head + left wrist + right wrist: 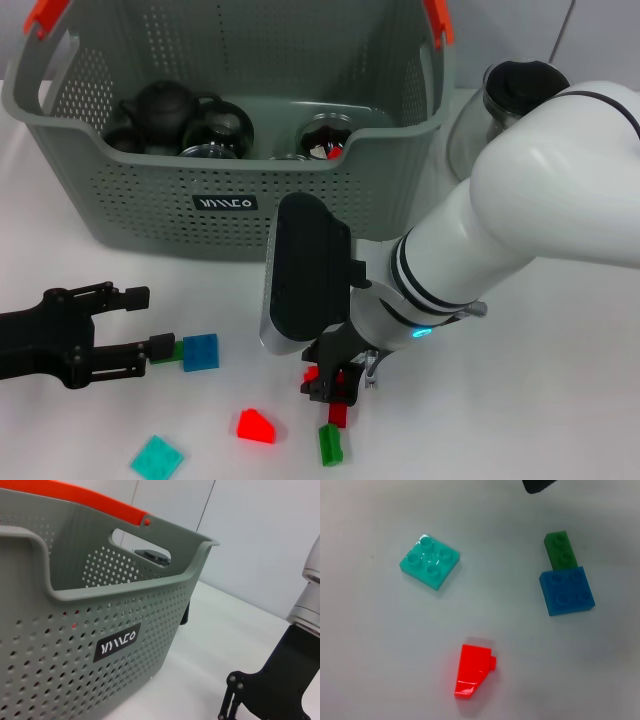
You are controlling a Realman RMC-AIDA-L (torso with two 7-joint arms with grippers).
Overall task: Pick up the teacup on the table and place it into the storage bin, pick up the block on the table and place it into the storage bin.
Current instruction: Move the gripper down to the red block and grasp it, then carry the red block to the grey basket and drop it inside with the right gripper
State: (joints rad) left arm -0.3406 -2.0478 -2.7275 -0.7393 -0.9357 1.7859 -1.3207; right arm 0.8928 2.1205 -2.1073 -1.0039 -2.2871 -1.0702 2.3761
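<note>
The grey-green storage bin [150,200] stands at the back and takes up the left side of the left wrist view [150,600]. It holds a black teapot [165,105] and glass tea ware; no teacup shows on the table. Several blocks lie in front: blue [200,352] [567,590], small green [175,350] [561,550], red wedge [256,426] [472,671], teal [157,458] [429,561]. My left gripper [145,322] is open low at the left, its near finger beside the small green block. My right gripper [335,385] hangs over a dark red block [338,412].
A clear glass pot [490,110] with a black lid stands right of the bin, behind my right arm. Another green block [330,443] lies near the front edge. The right arm's black plate [270,690] shows in the left wrist view.
</note>
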